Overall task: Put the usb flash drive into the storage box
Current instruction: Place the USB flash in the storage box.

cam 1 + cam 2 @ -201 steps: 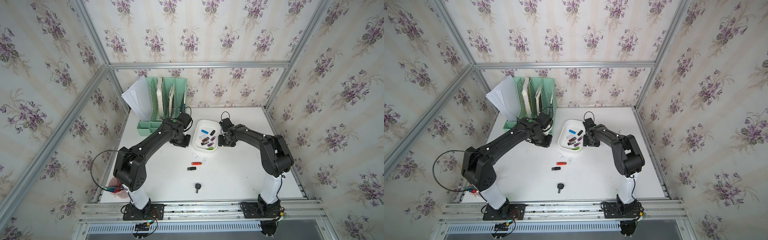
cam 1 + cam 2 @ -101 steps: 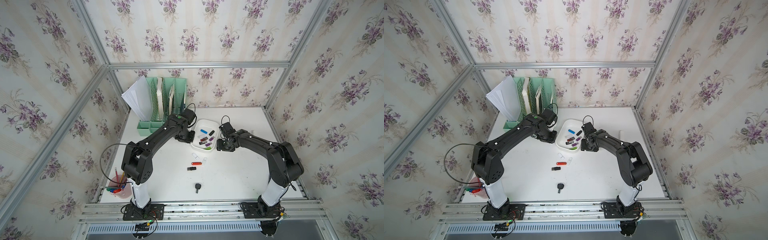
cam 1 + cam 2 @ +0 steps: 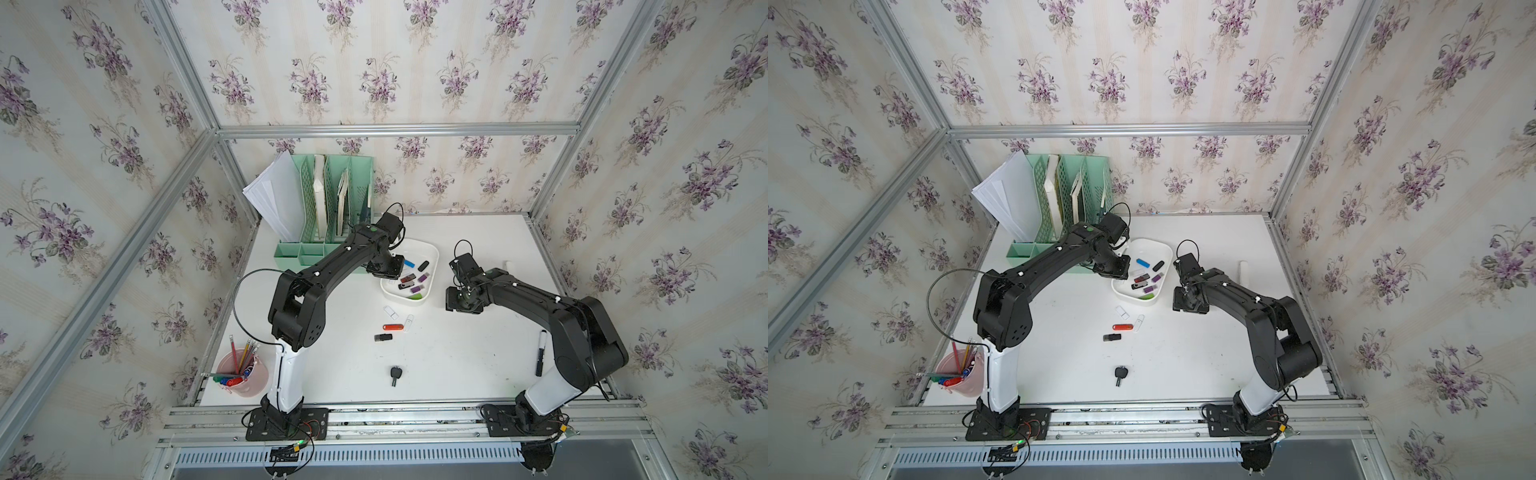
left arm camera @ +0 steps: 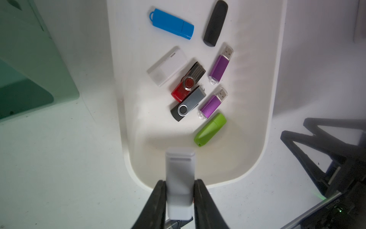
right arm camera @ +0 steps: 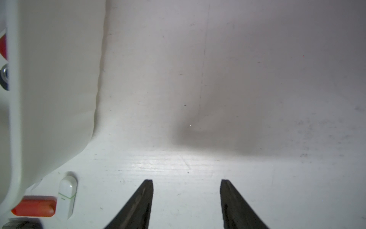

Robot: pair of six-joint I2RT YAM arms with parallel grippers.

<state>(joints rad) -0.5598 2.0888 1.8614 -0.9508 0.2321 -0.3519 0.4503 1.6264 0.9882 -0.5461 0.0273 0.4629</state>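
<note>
Left wrist view shows the white usb flash drive (image 4: 179,178) clamped between the fingers of the left gripper (image 4: 179,188). Its long axis runs straight out along them, and its far end points over the near rim of the storage box (image 4: 136,119). Since a second ago that arm has swung from beside the box to its edge. The right gripper (image 5: 187,180) has backed off a little and stands spread over bare table (image 5: 257,79), holding nothing. In the box lie eight other drives (image 4: 188,107): blue, black, clear, red, silver-black, two purple and green. The mint-green organizer (image 3: 328,199) holds papers; the pink cup (image 3: 243,374) holds pencils and pens.
</note>
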